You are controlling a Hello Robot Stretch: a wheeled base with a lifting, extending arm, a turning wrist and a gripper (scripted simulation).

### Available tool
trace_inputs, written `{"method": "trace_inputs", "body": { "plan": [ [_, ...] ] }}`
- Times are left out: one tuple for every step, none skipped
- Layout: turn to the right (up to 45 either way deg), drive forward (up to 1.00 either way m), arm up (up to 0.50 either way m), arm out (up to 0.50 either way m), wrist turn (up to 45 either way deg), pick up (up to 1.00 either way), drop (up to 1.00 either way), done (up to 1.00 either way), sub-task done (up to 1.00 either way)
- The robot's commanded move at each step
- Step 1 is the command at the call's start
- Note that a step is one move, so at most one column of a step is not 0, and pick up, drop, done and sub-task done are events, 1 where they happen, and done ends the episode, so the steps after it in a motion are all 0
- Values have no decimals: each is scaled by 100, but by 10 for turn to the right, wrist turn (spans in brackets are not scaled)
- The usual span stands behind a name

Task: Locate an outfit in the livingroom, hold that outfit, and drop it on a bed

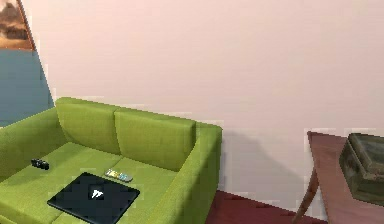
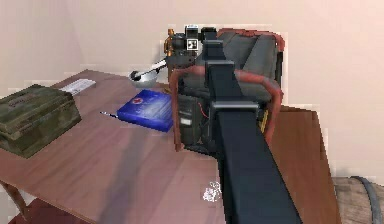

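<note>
I log a green sofa point(image 1: 150, 140). On its seat lie a flat dark slab point(image 1: 93, 196), a small dark item point(image 1: 40, 163) and a small pale one point(image 1: 120, 177). The wooden table point(image 2: 120, 168) carries an olive box point(image 2: 35, 118) and a blue book point(image 2: 147, 108).

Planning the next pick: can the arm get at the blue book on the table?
Probably yes: the arm reaches over the table, and the blue book lies flat close beside it, though a red-framed dark object stands between.
</note>
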Motion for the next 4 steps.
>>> {"method": "trace_inputs", "body": {
  "plan": [
    [0,0,0,0,150,0,0,0,0],
    [0,0,-26,0,0,0,0,0,0],
    [0,0,0,0,0,100,0,0,0],
    [0,0,10,0,0,0,0,0,0]
  ]
}}
